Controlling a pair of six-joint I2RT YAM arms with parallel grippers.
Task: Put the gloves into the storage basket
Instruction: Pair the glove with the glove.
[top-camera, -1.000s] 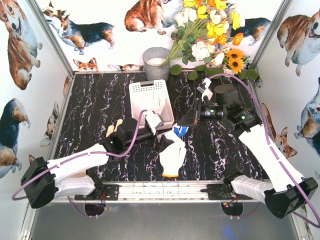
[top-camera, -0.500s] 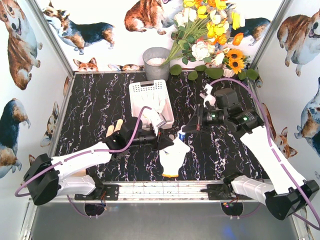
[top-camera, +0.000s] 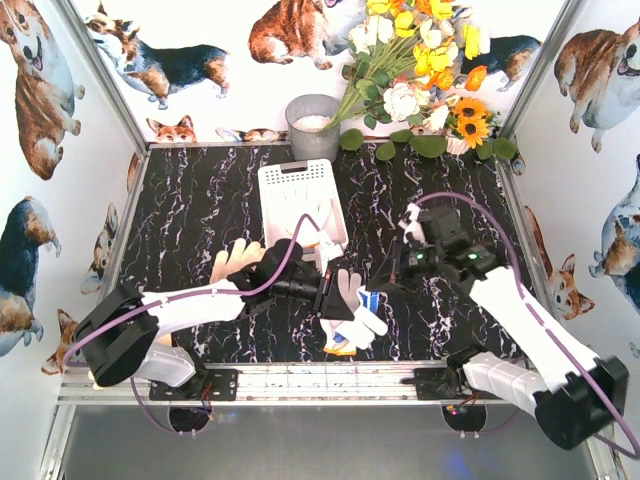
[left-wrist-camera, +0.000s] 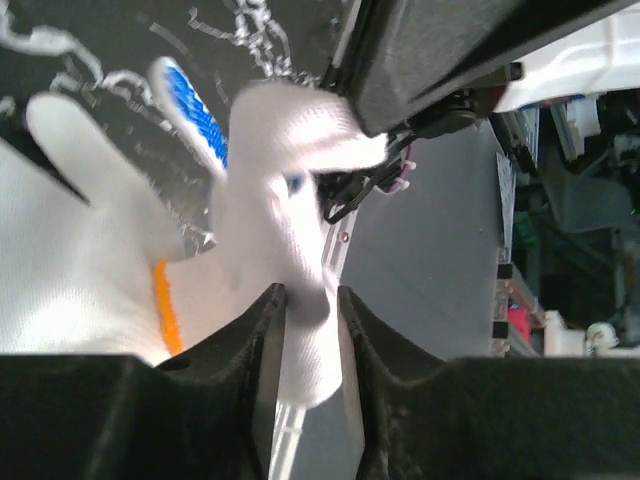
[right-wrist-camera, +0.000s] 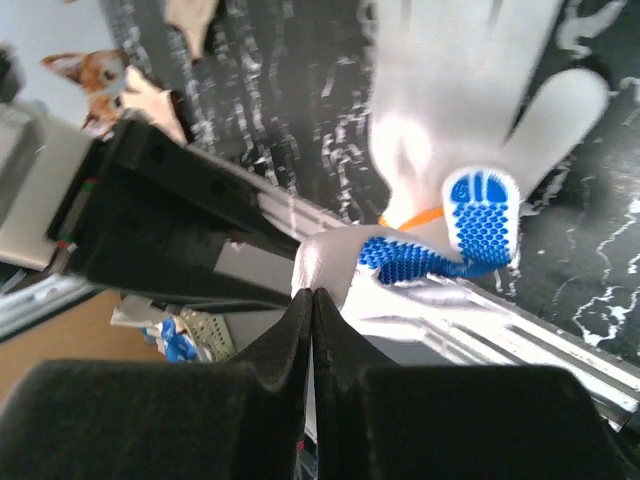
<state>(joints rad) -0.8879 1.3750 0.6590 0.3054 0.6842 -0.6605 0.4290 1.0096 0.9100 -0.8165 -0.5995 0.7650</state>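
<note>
The blue-dotted glove (top-camera: 366, 300) hangs above the table's near middle, held between both arms. My left gripper (top-camera: 338, 297) is shut on its white knit (left-wrist-camera: 290, 150), which fills the narrow gap between the jaws (left-wrist-camera: 310, 300). My right gripper (top-camera: 374, 289) has its jaws pressed together on a fold of the same glove (right-wrist-camera: 482, 215) at their tips (right-wrist-camera: 313, 292). Under it a white glove with an orange cuff (top-camera: 360, 326) lies flat on the table (right-wrist-camera: 450, 80). The storage basket (top-camera: 285, 172) stands behind, with white gloves (top-camera: 310, 215) inside. Another glove (top-camera: 232, 258) with a cream palm lies by the left arm.
A round grey bucket (top-camera: 312, 125) stands at the back wall, with a flower bunch (top-camera: 420, 60) to its right. The metal rail (top-camera: 330, 380) of the arm bases runs just below the held glove. Side walls close off the black marbled table (top-camera: 190, 200).
My left gripper has shut on the blue-dotted glove, which the right gripper held before. Both grippers have moved toward the near edge, over the orange-cuffed glove.
</note>
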